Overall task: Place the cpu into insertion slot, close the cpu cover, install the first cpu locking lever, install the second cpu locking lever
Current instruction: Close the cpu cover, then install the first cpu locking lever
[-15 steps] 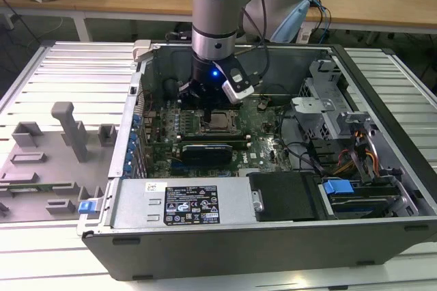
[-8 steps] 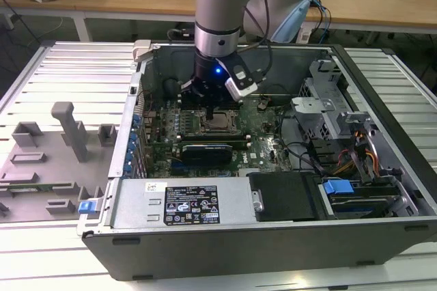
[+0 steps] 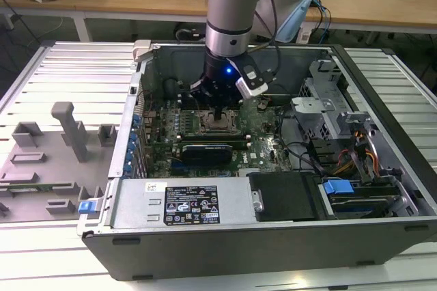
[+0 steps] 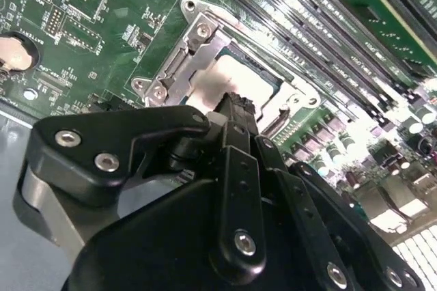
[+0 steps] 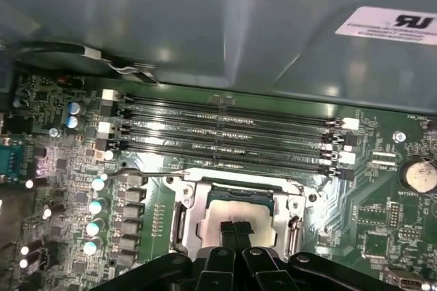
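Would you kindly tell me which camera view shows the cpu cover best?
The first wrist view: the cpu cover appears almost head-on, its frame visible on both sides of the fingers. The second wrist view shows it slanted, with the gripper hiding part of it. The exterior view shows it from afar, under the gripper.

1. arm (image 3: 229, 4): silver-grey tube with pale blue joint caps.
2. black wrist section with a small glowing blue light (image 3: 227, 70) and a white camera mount (image 3: 250, 83).
3. claw (image 4: 235, 100): matte black linkage bars, round silver screw heads (image 4: 246, 242).
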Tool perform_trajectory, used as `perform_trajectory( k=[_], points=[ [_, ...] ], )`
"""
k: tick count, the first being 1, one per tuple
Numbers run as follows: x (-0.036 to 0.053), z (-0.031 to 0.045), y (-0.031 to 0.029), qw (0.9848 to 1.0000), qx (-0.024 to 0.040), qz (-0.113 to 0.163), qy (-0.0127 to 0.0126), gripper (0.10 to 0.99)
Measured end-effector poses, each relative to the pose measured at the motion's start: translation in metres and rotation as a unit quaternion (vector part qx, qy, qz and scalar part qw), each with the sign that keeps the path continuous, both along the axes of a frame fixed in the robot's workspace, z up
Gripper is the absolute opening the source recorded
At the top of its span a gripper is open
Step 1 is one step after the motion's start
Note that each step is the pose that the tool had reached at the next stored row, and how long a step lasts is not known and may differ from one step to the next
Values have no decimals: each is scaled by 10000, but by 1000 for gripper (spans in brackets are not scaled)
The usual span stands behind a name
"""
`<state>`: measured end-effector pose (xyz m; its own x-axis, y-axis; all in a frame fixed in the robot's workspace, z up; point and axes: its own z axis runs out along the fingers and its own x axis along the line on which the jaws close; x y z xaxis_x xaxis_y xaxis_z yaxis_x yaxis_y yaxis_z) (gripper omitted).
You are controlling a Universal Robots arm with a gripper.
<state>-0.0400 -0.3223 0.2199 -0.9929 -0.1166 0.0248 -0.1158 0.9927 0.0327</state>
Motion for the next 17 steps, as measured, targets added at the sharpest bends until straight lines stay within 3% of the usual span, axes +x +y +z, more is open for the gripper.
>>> perform_trajectory(
  k=[3, 7, 17],
  points=[
    [0, 130, 0, 10000, -51, 0, 0, 106],
    [0, 221, 0, 10000, -81, 0, 0, 106],
    [0, 244, 0, 10000, -98, 0, -1, 106]
  ],
)
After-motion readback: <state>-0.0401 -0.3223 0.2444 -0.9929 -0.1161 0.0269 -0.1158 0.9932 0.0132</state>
